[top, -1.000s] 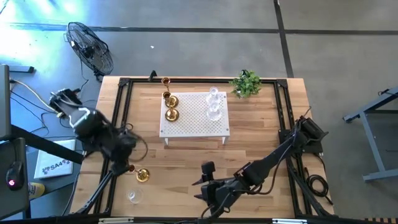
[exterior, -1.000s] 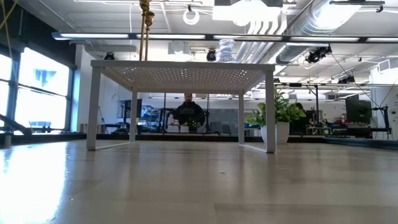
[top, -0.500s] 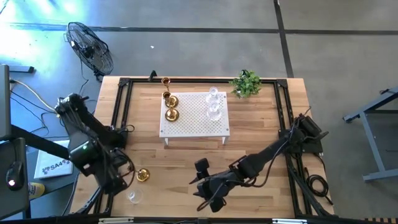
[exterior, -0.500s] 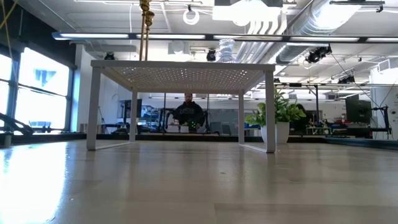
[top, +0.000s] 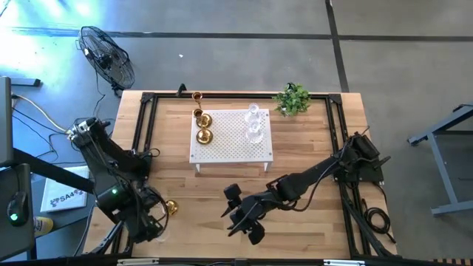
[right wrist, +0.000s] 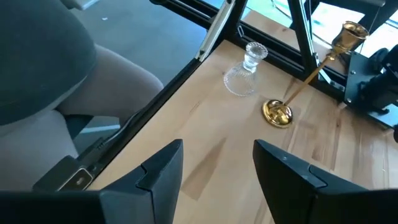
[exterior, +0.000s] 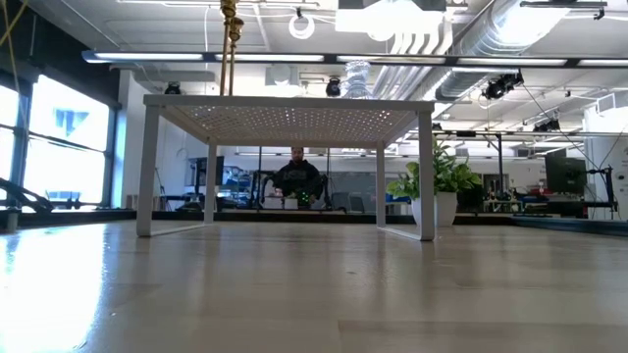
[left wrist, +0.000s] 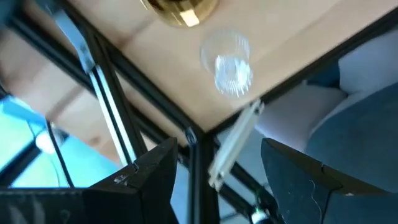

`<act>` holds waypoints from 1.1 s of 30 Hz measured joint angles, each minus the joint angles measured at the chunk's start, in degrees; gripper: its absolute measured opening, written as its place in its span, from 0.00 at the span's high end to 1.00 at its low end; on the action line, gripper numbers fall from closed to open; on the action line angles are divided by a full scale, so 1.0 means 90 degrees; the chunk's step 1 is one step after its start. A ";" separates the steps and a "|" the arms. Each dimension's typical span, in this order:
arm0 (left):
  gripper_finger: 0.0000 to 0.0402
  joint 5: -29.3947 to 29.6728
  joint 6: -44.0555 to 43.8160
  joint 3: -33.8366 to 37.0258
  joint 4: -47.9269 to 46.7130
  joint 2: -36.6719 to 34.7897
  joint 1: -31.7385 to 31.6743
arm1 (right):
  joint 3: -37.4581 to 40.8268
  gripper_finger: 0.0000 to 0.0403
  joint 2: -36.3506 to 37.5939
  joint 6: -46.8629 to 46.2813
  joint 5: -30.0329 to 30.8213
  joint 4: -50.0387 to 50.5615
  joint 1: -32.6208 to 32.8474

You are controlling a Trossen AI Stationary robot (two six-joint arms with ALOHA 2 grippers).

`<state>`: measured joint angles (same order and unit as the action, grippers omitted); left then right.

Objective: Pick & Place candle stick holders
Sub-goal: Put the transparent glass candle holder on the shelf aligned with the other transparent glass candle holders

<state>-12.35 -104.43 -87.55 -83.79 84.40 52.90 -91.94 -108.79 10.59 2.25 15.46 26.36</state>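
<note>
While both arms hang over the near edge of the worktop (top: 310, 159), the scene reads so:

Left gripper (left wrist: 217, 165): over the near left corner; jaws partly open, holding nothing, touching nothing.

Right gripper (right wrist: 217, 165): low over the near middle of the worktop; jaws parted, nothing between them.

Glass holder (left wrist: 228, 62): upright on the worktop by the near left corner, apart from both grippers.

Brass holder (right wrist: 278, 112): standing upright on the worktop just beside the glass one.

White stand (top: 230, 137): far middle; two brass holders (top: 203, 127) along its left side, two glass holders (top: 255, 122) toward its right.

Plant (top: 293, 99): far right.
</note>
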 joint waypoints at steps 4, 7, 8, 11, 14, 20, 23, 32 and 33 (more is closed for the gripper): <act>0.44 -0.0482 -0.0037 0.0000 0.0207 0.0241 0.0005 | 0.0000 0.53 0.0000 0.0056 -0.0179 0.0010 -0.0078; 0.44 -0.0556 0.0317 -0.0002 0.0233 0.0431 0.0002 | 0.0000 0.53 0.0000 0.0139 -0.0341 0.0010 -0.0108; 0.44 -0.0556 0.0500 -0.0002 0.0242 0.0497 0.0002 | 0.0000 0.53 0.0000 0.0158 -0.0363 0.0010 -0.0106; 0.44 -0.0568 0.0789 -0.0002 0.0353 0.0697 0.0014 | 0.0000 0.53 0.0000 0.0165 -0.0482 0.0012 -0.0107; 0.44 -0.0523 0.0967 -0.0002 0.0535 0.0852 0.0111 | 0.0000 0.53 0.0000 0.0165 -0.0511 0.0012 -0.0105; 0.44 -0.0450 0.0277 -0.0002 0.0549 0.1082 0.0129 | 0.0000 0.53 0.0000 0.0165 -0.0512 0.0015 -0.0105; 0.44 -0.0355 0.0369 -0.0002 0.0553 0.1129 0.0126 | 0.0000 0.53 0.0000 0.0165 -0.0511 0.0015 -0.0105; 0.44 0.0295 0.0712 -0.0002 0.0568 0.1218 0.0177 | 0.0000 0.53 0.0000 0.0165 -0.0512 0.0015 -0.0105; 0.44 0.0294 0.0727 -0.0002 0.0599 0.1231 0.0178 | 0.0000 0.53 0.0000 0.0163 -0.0513 0.0015 -0.0105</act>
<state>-9.70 -97.89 -87.57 -78.40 95.48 54.51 -91.94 -108.79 12.05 -2.37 15.59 25.41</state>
